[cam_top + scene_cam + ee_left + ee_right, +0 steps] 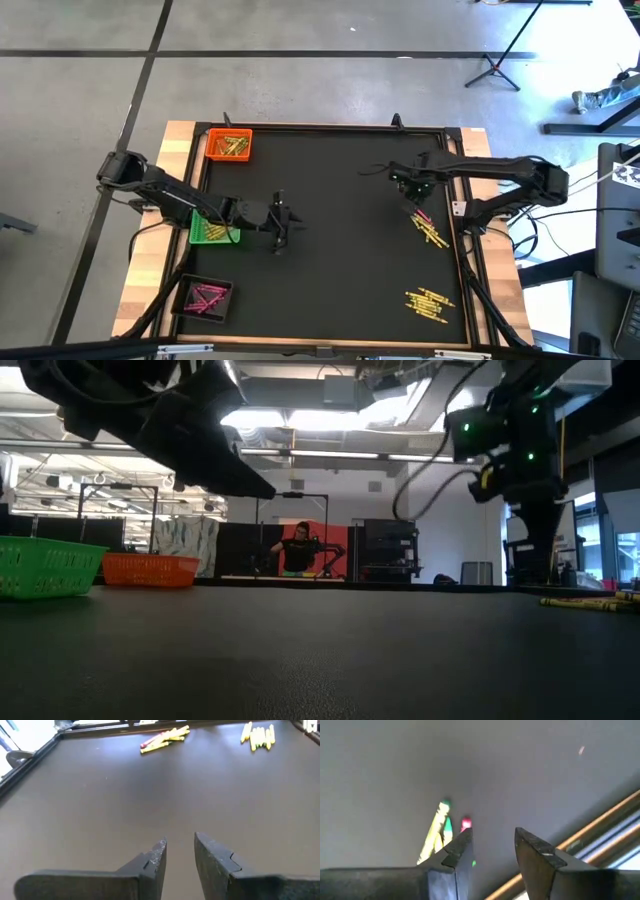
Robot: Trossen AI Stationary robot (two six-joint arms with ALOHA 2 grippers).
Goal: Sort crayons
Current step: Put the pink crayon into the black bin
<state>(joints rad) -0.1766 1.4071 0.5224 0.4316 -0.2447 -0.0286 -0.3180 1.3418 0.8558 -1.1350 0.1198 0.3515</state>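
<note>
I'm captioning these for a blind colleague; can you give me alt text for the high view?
Two dark robot arms reach over a black table: the left gripper hovers open beside a green tray, and the right gripper is open above a pile of loose crayons. A second crayon pile lies nearer the front; an orange tray and black tray hold sorted crayons.

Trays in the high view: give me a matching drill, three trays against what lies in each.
Things:
1. orange tray
2. green tray
3. black tray

Contents:
A. pink crayons
B. orange-gold crayons
C. a few yellow crayons

Pairs: 1-B, 2-C, 3-A
</note>
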